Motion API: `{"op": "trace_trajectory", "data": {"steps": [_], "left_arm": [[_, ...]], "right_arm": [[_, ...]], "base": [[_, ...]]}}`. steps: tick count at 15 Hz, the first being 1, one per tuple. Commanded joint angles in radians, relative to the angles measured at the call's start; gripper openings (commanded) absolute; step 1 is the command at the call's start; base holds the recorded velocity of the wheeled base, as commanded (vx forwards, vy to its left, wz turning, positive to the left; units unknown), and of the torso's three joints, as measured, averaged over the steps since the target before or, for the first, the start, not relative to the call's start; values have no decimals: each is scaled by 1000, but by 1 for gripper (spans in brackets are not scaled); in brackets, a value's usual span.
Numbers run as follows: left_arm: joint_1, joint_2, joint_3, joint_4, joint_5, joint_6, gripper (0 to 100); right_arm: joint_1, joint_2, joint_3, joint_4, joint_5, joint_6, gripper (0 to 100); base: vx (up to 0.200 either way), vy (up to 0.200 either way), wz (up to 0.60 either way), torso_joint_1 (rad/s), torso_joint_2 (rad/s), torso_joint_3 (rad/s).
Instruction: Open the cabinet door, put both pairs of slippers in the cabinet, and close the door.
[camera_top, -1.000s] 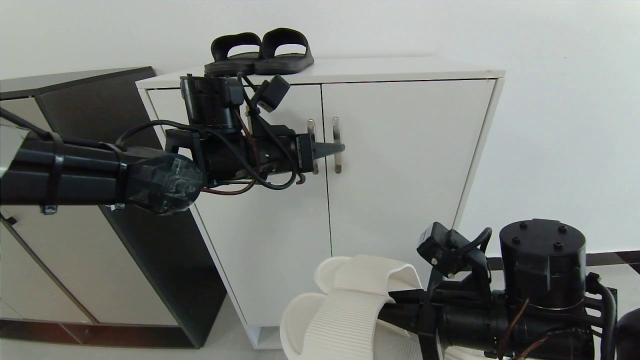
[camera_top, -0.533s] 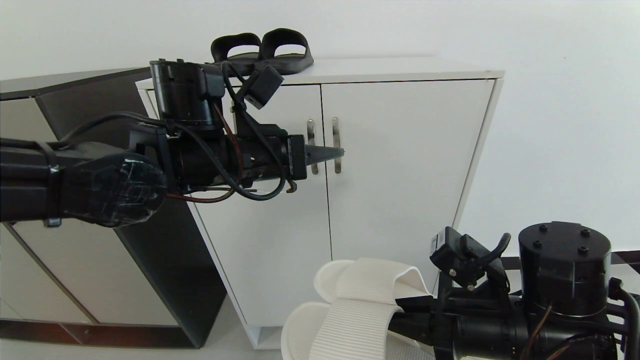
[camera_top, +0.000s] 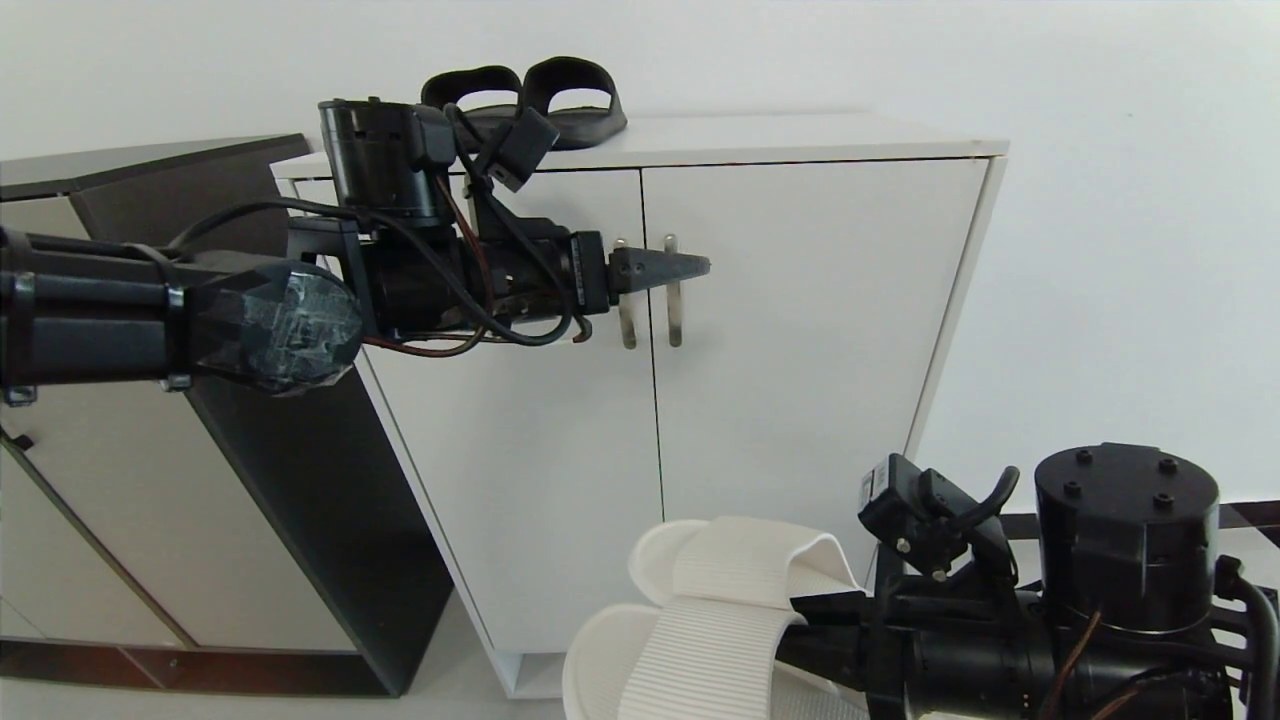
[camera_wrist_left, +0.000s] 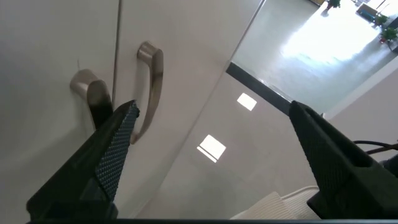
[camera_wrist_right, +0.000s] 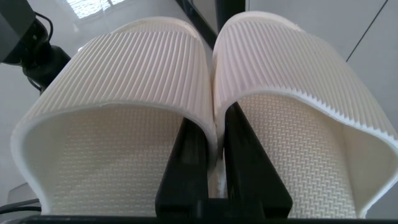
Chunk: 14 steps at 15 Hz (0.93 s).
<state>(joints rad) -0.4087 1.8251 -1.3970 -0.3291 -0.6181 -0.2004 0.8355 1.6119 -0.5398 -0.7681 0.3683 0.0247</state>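
Our left gripper, fingers spread wide, hangs level with the tops of the two upright metal bar handles at the closed white cabinet doors' meeting edges, while our right gripper clamps the white ribbed slippers below.

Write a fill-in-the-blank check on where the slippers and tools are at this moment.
The black slippers lie on top of the ___.
The right tool grips the white slippers by their ___.
The left tool, jaws ___, hovers before the door handles.
Both cabinet doors are ___.
Missing words: cabinet; straps; open; closed.
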Motion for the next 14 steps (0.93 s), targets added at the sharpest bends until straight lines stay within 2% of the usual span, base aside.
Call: {"op": "trace_trajectory", "data": {"steps": [1, 9, 14], "left_arm": [[-1, 34, -14, -1, 0, -1, 100], [-2, 92, -69, 1, 0, -2, 100], [-5, 122, -73, 1, 0, -2, 100]], "right_arm": [[0, 3, 0, 0, 0, 0, 0], [0, 3, 1, -2, 0, 0, 0], [0, 3, 1, -2, 0, -2, 0]], "base": [[0, 0, 0, 0, 0, 0], [0, 0, 0, 0, 0, 0], [0, 0, 0, 0, 0, 0]]}}
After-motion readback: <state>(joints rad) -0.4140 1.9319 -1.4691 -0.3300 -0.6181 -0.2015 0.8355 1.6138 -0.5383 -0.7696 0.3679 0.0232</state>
